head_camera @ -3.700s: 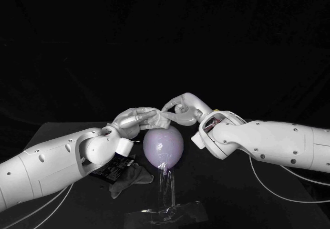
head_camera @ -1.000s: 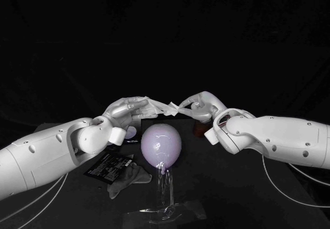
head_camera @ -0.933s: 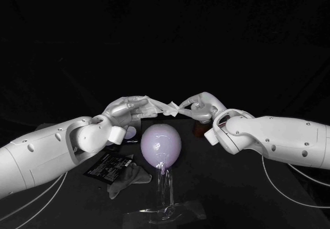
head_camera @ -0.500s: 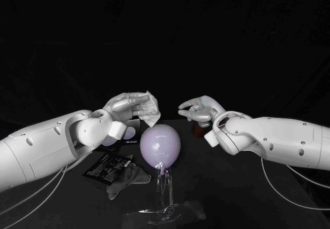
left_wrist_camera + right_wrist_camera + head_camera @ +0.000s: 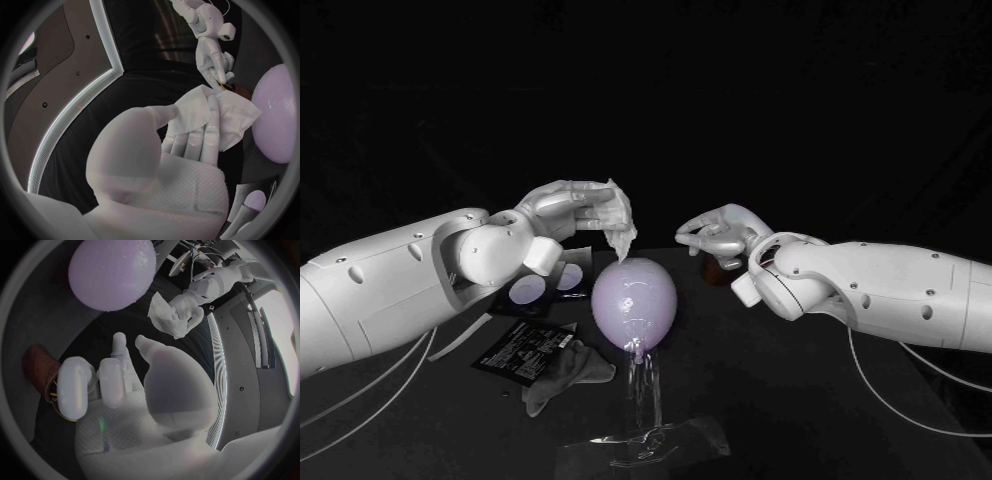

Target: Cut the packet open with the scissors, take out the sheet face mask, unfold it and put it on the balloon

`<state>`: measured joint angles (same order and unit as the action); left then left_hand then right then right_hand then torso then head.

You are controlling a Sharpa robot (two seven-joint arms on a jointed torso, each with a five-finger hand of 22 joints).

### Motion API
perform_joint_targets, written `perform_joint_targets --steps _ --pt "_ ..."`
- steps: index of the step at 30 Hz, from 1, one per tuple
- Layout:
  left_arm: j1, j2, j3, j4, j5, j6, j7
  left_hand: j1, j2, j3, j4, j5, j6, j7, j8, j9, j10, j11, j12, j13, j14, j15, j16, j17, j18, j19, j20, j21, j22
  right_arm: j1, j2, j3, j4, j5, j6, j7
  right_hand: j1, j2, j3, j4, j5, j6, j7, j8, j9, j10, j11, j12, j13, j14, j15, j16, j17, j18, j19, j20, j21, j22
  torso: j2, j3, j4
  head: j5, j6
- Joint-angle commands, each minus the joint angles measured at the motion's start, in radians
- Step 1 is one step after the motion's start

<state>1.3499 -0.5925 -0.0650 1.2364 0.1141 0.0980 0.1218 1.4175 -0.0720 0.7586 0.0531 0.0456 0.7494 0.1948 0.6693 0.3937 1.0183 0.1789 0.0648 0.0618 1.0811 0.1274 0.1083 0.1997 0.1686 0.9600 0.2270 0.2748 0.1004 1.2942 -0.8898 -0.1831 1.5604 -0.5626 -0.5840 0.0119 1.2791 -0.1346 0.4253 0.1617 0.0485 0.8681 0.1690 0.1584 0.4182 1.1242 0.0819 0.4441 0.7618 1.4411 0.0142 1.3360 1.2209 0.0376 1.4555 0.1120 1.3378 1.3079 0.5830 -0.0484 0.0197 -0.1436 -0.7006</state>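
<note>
Head view, left hand: the left hand (image 5: 574, 210) is raised over the table (image 5: 776, 400) and pinches the sheet face mask (image 5: 620, 232) at its upper part.
Head view, mask: it is folded and crumpled, and hangs from the fingers with its lower tip just above the top of the balloon (image 5: 632, 298). I cannot tell whether they touch.
Head view, right hand: the right hand (image 5: 715, 232) is beside the balloon's top, apart from the mask, with its fingers curled in on nothing.
Head view, balloon: it is pale lilac and upright on a clear stand (image 5: 643, 395) between the two arms.
Head view, surroundings: the black packet (image 5: 516, 350) lies flat near the left arm, with a grey cloth (image 5: 571, 372) touching its nearer corner. A dark card with two pale discs (image 5: 531, 290) sits behind the left wrist, partly hidden by it. A brown thing (image 5: 720, 268) lies under the right hand, mostly covered.

Left wrist view: the fingers (image 5: 209, 132) lie along the mask (image 5: 215, 112) and grip it. The balloon (image 5: 278, 120) is close beside the mask's loose corner, and the right hand (image 5: 214, 57) hangs beyond with its fingers bunched.

Right wrist view: the right hand (image 5: 131, 395) holds nothing and most of its fingers are bent in. The balloon (image 5: 112, 272) is ahead of it, the left hand (image 5: 187, 302) clutches the bunched mask (image 5: 165, 317) next to the balloon, and the brown thing (image 5: 37, 367) is just beside the bent fingers.
</note>
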Motion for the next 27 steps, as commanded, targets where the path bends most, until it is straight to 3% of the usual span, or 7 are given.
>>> perform_joint_targets --steps 1,11,15,17,21,27 --pt "0.008 0.002 0.002 -0.004 -0.013 0.048 -0.034 -0.003 0.011 0.000 -0.008 0.004 -0.006 0.029 0.003 0.083 -0.004 -0.001 -0.004 -0.001 0.009 0.000 0.005 0.002 0.016 0.008 -0.003 0.008 0.002 -0.001 0.002 0.000 0.007 0.032 0.011 0.020 -0.009 0.000 -0.004 0.011 0.002 0.013 -0.003 0.008 0.002 0.016 -0.003 0.001 -0.008 0.004 -0.009 -0.002 0.002 0.013 0.006 0.001 0.007 0.195 0.001 -0.0001 0.0012 -0.003 0.001" --pt "0.016 -0.005 0.001 -0.018 -0.014 0.086 -0.008 -0.017 0.011 -0.022 -0.011 0.004 0.008 0.019 0.003 0.076 0.013 -0.011 -0.001 0.000 0.063 -0.016 0.032 0.019 0.012 0.029 -0.020 0.041 0.017 0.000 0.025 0.001 0.014 0.088 0.004 0.073 -0.018 0.019 -0.023 0.034 0.004 0.052 -0.018 0.022 0.002 0.064 -0.018 0.035 -0.009 0.021 -0.022 0.012 0.020 0.007 0.021 -0.011 0.034 0.204 0.000 -0.0003 0.0014 -0.004 0.002" --pt "0.017 -0.010 0.001 -0.021 -0.014 0.103 -0.003 -0.021 0.012 -0.026 -0.012 0.005 0.013 0.015 0.003 0.073 0.020 -0.015 -0.001 0.001 0.077 -0.021 0.041 0.026 0.013 0.029 -0.023 0.049 0.021 0.001 0.037 0.001 0.016 0.074 -0.016 0.132 0.078 0.016 0.007 -0.045 0.003 0.067 -0.023 0.022 -0.002 0.080 -0.027 0.098 0.033 0.048 -0.031 0.057 0.079 -0.001 0.040 -0.022 0.071 0.215 0.000 -0.0020 0.0015 -0.008 0.002" --pt "0.017 -0.011 0.001 -0.023 -0.014 0.112 -0.001 -0.023 0.013 -0.031 -0.015 0.004 0.017 0.013 0.002 0.071 0.028 -0.019 -0.001 0.001 0.098 -0.028 0.055 0.036 0.014 0.042 -0.030 0.066 0.030 0.002 0.041 0.001 0.015 0.020 -0.031 0.158 0.109 0.016 0.031 -0.088 0.003 0.072 -0.024 0.013 -0.012 0.118 -0.027 0.299 0.186 0.072 -0.032 0.106 0.148 -0.007 0.051 -0.024 0.097 0.222 0.001 -0.0024 0.0017 -0.008 0.001" --pt "0.017 -0.014 0.001 -0.026 -0.014 0.125 0.004 -0.024 0.013 -0.031 -0.016 0.004 0.019 0.012 0.002 0.069 0.031 -0.020 -0.001 0.001 0.100 -0.029 0.058 0.038 0.013 0.042 -0.032 0.071 0.032 0.002 0.051 0.002 0.010 -0.112 -0.049 0.181 0.110 0.009 0.043 -0.117 0.003 0.083 -0.028 0.005 -0.021 0.163 -0.027 0.485 0.328 0.089 -0.033 0.145 0.203 -0.011 0.061 -0.025 0.118 0.228 0.000 -0.0032 0.0008 -0.006 0.002" --pt "0.017 -0.025 0.001 -0.032 -0.018 0.183 0.012 -0.028 0.013 -0.033 -0.023 0.004 0.025 0.008 0.000 0.065 0.038 -0.024 -0.002 0.000 0.110 -0.034 0.070 0.050 0.012 0.044 -0.039 0.091 0.043 0.002 0.073 0.002 0.001 -0.289 -0.058 0.178 0.117 0.006 0.063 -0.146 0.004 0.096 -0.028 0.000 -0.028 0.148 -0.030 0.513 0.351 0.088 -0.032 0.144 0.201 -0.011 0.060 -0.024 0.117 0.228 0.000 -0.0020 0.0011 -0.005 0.000"
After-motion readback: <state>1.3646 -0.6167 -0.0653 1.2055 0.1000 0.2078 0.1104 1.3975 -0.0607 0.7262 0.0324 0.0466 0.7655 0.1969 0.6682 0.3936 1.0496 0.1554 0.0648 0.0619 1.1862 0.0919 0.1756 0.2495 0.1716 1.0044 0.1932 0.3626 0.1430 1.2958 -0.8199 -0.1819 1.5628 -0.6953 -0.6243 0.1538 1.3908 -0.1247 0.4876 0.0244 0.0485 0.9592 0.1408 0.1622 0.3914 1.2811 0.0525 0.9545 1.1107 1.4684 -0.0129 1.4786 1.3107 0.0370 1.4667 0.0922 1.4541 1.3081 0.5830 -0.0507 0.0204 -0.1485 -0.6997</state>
